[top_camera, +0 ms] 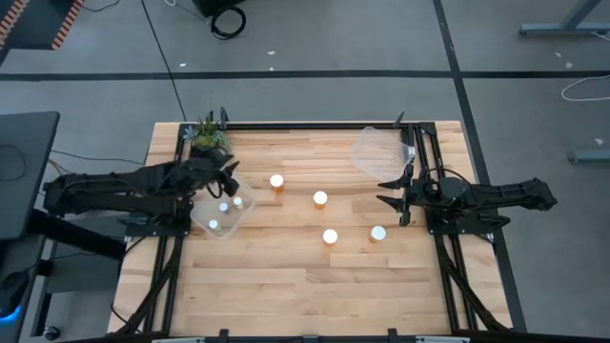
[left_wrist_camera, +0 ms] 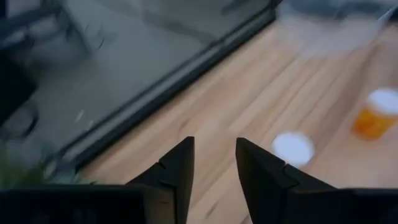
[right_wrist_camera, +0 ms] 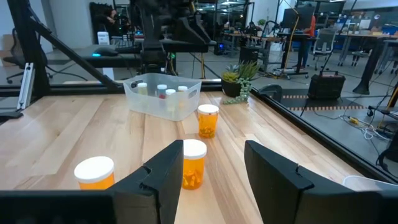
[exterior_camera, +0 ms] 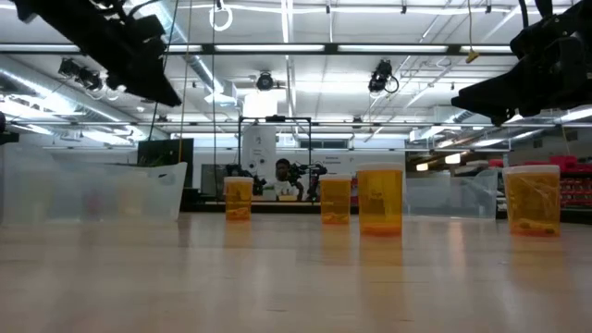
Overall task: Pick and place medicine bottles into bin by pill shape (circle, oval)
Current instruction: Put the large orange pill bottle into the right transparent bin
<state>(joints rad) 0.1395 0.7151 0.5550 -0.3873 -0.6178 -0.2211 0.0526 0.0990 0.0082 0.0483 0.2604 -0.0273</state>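
Observation:
Four amber medicine bottles with white caps stand upright on the wooden table: (top_camera: 276, 181), (top_camera: 320, 199), (top_camera: 330, 236), (top_camera: 378, 232). A clear bin (top_camera: 246, 215) at the left holds several more capped bottles (top_camera: 225, 206). My left gripper (top_camera: 232, 177) hangs above that bin's far edge, raised off the table, open with nothing between its fingers (left_wrist_camera: 214, 163). My right gripper (top_camera: 394, 191) waits at the table's right, level, its fingers apart and empty (right_wrist_camera: 219, 163). A second clear bin (top_camera: 376, 151) sits at the far right.
A green potted plant (top_camera: 208, 136) stands at the far left corner, just behind my left gripper. Black frame rails (top_camera: 315, 125) border the table's far and side edges. Bare wood lies toward the near edge (top_camera: 305, 286).

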